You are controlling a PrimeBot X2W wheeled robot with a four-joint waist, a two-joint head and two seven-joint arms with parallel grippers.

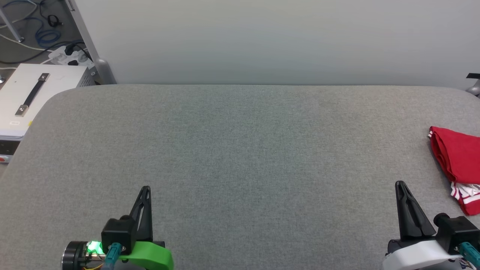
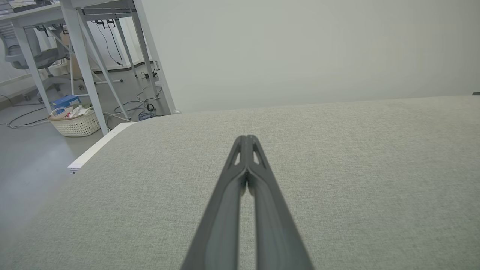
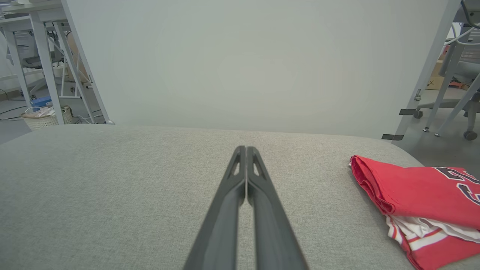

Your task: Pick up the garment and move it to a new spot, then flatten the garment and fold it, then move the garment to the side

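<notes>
The garment (image 1: 458,159) is a red T-shirt lying folded at the far right edge of the grey table (image 1: 240,150), with white and red-striped trim at its near end. In the right wrist view the garment (image 3: 420,195) lies to the right of my fingers, dark lettering on its top. My right gripper (image 1: 400,184) is shut and empty, left of the garment and apart from it; in its own view the right gripper (image 3: 246,150) has its tips pressed together. My left gripper (image 1: 146,188) is shut and empty at the lower left, its tips (image 2: 246,138) together over bare cloth.
A pale wall panel (image 1: 262,41) stands behind the table's far edge. Left of the table sits a white box with a strap handle (image 1: 26,97), with cables on the floor. A wicker basket (image 2: 75,122) and desk legs stand on the floor beyond the left edge.
</notes>
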